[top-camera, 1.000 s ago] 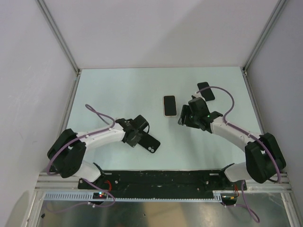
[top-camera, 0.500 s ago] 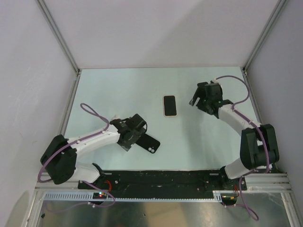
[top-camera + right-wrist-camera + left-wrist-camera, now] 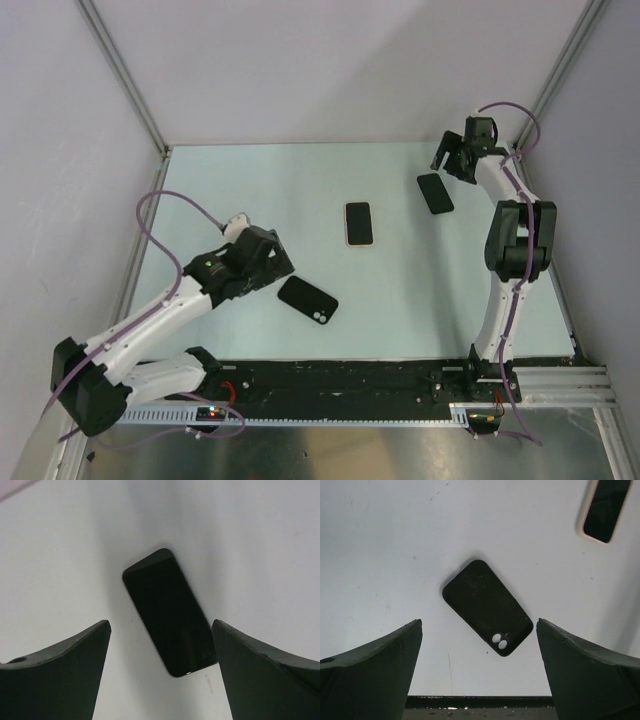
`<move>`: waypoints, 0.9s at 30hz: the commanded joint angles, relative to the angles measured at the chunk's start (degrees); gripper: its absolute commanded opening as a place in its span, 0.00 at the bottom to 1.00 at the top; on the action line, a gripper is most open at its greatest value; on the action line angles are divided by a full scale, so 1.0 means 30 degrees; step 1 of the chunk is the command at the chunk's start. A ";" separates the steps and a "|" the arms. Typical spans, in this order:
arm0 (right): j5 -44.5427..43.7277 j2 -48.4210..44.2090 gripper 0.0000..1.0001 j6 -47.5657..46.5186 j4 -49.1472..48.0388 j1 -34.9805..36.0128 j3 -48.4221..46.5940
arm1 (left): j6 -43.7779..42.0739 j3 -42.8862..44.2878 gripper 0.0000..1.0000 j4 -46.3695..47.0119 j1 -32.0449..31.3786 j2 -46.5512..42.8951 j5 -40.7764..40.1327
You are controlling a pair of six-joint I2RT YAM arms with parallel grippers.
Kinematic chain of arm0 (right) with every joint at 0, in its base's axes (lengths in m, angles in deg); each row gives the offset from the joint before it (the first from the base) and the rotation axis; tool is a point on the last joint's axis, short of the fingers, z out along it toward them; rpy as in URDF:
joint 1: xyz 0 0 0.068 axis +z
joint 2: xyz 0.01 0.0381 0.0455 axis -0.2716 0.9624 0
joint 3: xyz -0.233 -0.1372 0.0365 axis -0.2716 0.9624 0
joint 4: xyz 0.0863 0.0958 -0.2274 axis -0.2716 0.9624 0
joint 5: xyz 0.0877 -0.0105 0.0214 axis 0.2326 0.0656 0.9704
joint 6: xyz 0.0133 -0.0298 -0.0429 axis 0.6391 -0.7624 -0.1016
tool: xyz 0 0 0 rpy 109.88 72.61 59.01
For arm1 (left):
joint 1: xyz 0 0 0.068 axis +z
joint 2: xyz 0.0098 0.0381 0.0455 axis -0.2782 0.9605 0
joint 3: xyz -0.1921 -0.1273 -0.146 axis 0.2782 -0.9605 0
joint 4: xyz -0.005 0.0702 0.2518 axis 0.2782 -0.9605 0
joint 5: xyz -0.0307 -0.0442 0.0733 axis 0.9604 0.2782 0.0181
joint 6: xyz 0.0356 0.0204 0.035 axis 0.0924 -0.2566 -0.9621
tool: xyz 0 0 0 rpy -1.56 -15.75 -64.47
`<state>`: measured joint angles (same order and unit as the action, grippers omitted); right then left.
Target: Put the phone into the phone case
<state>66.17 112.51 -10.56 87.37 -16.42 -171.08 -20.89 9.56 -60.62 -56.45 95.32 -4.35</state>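
Seemingly stiff and slick, the phone (image 3: pixel 170 612) is lying flat, wanting a long-edge pinch, while the left gripper (image 3: pixel 479 625) and right gripper (image 3: pixel 159 625) are gaping wide, empty.

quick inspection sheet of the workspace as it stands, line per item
surface: pale table, flat, no spills but small marks seen
job's things: black case lying back up near the left arm, two camera holes showing; black phone flat at the far right; the two are well apart
clutter: cream-rimmed phone flat at mid table, touching nothing
grippers: left pincer open and empty above the black case; right pincer open and empty above the black phone
cables: purple cable looped along the left arm, another along the right; neither touches the items
surroundings: plain white walls, metal frame posts, black rail at the near edge
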 commanded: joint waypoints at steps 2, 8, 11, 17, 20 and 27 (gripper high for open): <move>0.0753 0.2422 0.89 -0.3292 0.3305 -0.0539 -0.3285 | -0.5257 0.1253 1.00 0.0596 0.1535 -0.1641 0.1964; 0.2454 0.4391 0.93 -0.4943 0.5662 -0.0802 -0.5802 | -0.7127 0.1552 1.00 0.0575 0.2450 -0.2030 0.3780; 0.3300 0.4917 0.94 -0.5403 0.6177 -0.0792 -0.6298 | -0.7599 0.1654 1.00 0.0571 0.2738 -0.1681 0.4263; 0.3938 0.5980 0.98 -0.5912 0.7108 -0.0665 -0.7325 | -0.8007 0.1854 1.00 0.0600 0.3128 -0.1062 0.4717; 0.2782 0.6664 0.98 -0.6084 0.8112 -0.0401 -0.8356 | -0.8075 0.2022 1.00 0.0607 0.3233 -0.0876 0.4761; -0.0071 0.7901 0.99 -0.7165 0.9689 0.0808 -1.0113 | -0.8222 0.2400 1.00 0.0598 0.3471 -0.0572 0.5056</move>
<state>71.44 134.26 -28.81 112.27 -16.75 -197.36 -43.75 14.20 -59.39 -46.74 93.39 9.53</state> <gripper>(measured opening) 0.984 0.995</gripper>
